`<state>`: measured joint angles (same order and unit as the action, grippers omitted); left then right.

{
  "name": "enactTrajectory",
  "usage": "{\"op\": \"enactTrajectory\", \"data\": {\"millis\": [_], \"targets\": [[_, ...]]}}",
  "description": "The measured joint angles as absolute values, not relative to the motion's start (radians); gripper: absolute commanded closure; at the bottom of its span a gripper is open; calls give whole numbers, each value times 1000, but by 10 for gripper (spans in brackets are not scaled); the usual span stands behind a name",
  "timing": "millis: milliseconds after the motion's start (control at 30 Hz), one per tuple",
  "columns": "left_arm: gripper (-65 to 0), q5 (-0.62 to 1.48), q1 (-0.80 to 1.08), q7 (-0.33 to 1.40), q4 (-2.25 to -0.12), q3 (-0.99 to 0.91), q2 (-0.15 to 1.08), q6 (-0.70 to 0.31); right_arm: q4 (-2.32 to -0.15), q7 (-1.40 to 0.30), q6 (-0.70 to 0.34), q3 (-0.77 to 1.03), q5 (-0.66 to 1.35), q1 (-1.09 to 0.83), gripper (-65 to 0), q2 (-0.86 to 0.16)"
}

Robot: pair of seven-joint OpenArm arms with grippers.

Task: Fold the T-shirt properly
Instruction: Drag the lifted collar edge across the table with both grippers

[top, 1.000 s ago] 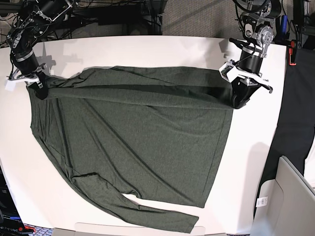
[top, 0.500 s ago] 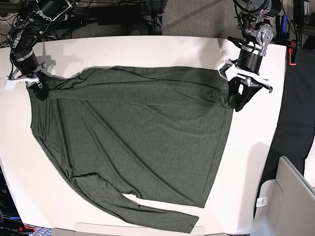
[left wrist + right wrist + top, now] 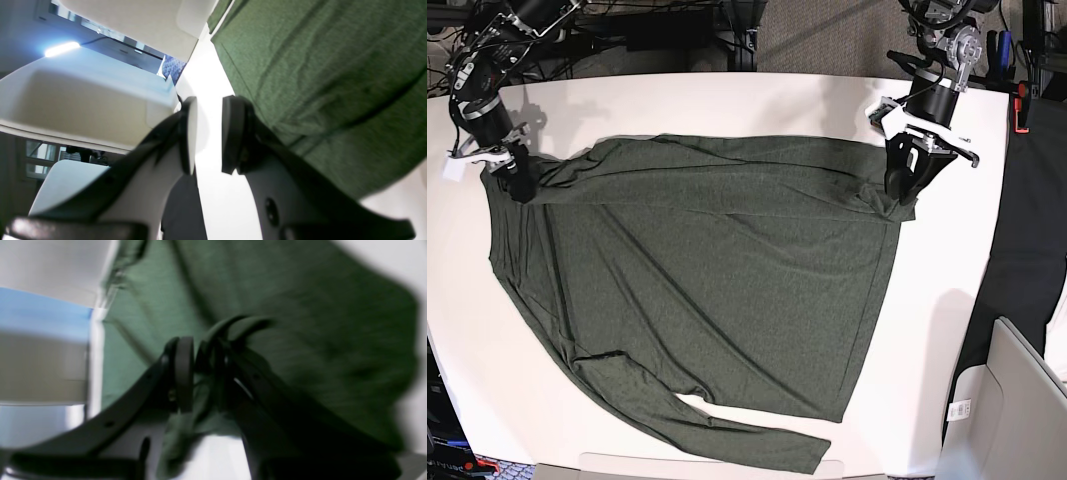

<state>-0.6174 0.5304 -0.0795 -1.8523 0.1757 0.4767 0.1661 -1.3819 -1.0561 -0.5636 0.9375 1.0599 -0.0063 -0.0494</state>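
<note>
Base view is showing the T-shirt (image 3: 707,290) lying across a white table (image 3: 727,100), grey carpet at top; left gripper (image 3: 208,133) fingers are standing apart, empty, while right gripper (image 3: 203,373) fingers are part open, cloth loose between them.

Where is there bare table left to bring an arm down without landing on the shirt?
Free: the strip beyond the T-shirt along the table's far edge between both grippers, the band beside its hem, and the near corner under the slanting sleeve. The middle is fully covered.

table (image 3: 727,100): white, wide
floor (image 3: 827,35): grey carpet behind table
bin (image 3: 1012,400): pale, right of table
light (image 3: 61,49): bright strip overhead
</note>
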Motion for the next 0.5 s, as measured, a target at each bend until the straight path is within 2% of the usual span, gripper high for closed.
{"op": "enactTrajectory", "data": {"millis": [367,500], "targets": [[-128,-618,537,-79,-1852,175,476,165,-1397,-1039,-578,948,1119,-55,-120,-30],[-128,-618,538,-78,-1852,176,474,165,-1396,-1010,-566,948,1045,-57,-58,-58]]}}
